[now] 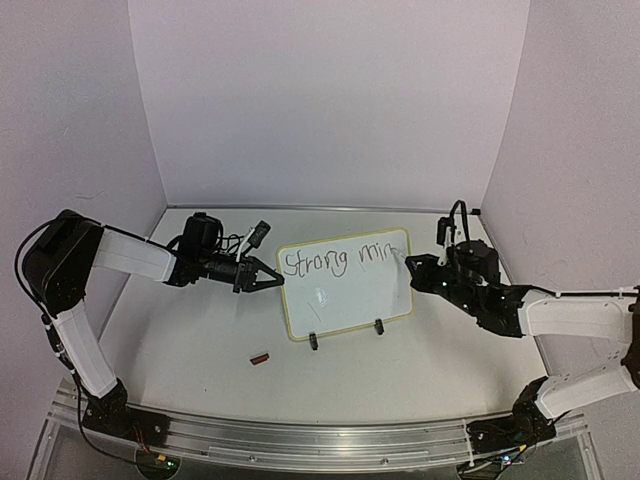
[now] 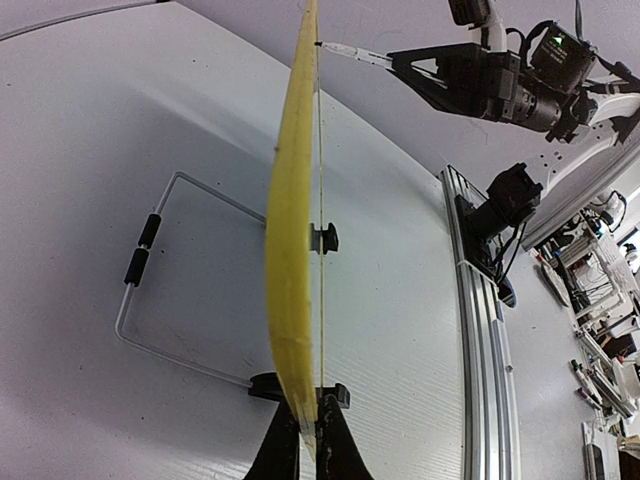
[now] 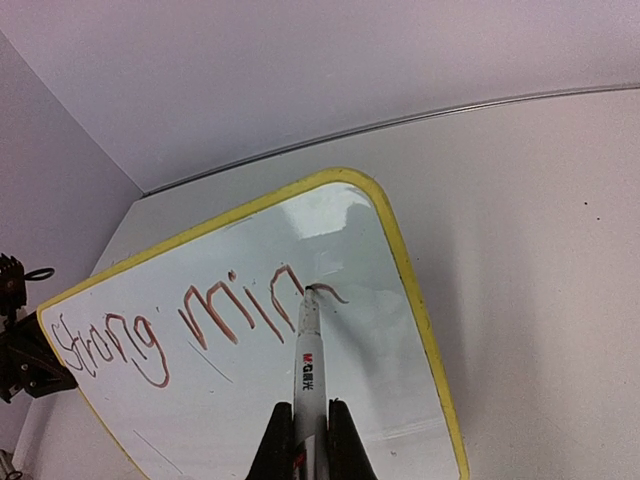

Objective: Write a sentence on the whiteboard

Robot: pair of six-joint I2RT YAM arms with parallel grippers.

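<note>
The whiteboard stands tilted on its wire stand at mid-table, yellow-framed. The sentence reads "Strong min" on the top line; it also shows in the right wrist view. My left gripper is shut on the board's left edge, seen edge-on in the left wrist view. My right gripper is shut on a white marker, whose tip touches the board at a fresh stroke after "min".
A small red marker cap lies on the table in front of the board's left corner. The wire stand reaches behind the board. The metal rail runs along the near edge. Walls close the back and sides.
</note>
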